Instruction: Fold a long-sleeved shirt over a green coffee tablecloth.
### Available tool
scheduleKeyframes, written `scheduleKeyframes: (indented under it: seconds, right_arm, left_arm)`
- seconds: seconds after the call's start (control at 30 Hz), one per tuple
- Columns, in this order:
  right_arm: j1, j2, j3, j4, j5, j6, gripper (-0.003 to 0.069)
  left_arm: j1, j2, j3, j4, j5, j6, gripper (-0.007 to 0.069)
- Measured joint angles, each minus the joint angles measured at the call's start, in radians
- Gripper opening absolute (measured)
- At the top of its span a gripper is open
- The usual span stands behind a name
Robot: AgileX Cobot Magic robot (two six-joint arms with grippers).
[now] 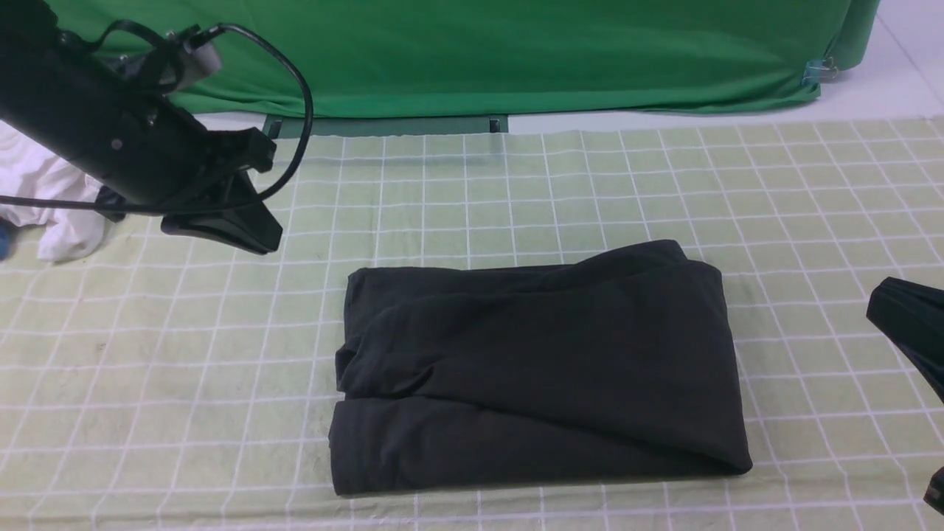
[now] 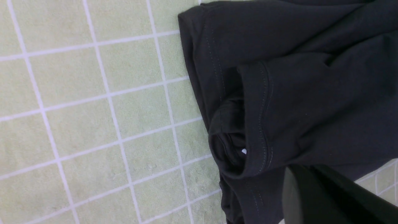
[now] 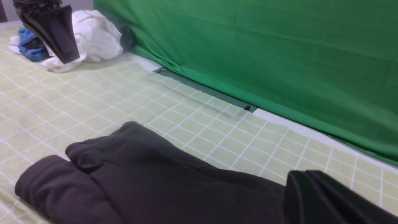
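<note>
Checked green coffee tablecloth [image 1: 516,184] bears the long-sleeved shirt [image 1: 538,369], apparently fully folded; left gripper [image 1: 228,221] and right gripper [image 1: 911,324] hover apart from it, holding nothing, both jaws nearly shut; likely only retreat remains.

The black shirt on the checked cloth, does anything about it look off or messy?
Slightly. The long-sleeved shirt lies folded on the green coffee tablecloth, but its left end is untidy: a stitched hem gapes open with bunched fabric inside. Nothing looks torn or spilled.
</note>
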State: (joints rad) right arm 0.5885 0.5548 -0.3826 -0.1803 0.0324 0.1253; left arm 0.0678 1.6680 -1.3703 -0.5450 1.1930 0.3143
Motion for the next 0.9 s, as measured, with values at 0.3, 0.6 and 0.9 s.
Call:
scheduleKeyframes:
  seconds: [0.3, 0.6, 0.9]
  right_arm:
    - [0.000, 0.002, 0.000, -0.002, -0.012, 0.024, 0.0021]
    - [0.000, 0.002, 0.000, -0.002, -0.012, 0.025, 0.0048]
    - [0.000, -0.002, 0.002, 0.000, 0.046, 0.026, 0.0071]
  left_arm:
    - [0.000, 0.000, 0.000, 0.012, -0.079, 0.004, 0.0011]
    - [0.000, 0.000, 0.000, 0.011, -0.116, 0.003, 0.0011]
    - [0.000, 0.000, 0.000, 0.043, -0.135, -0.041, 0.0011]
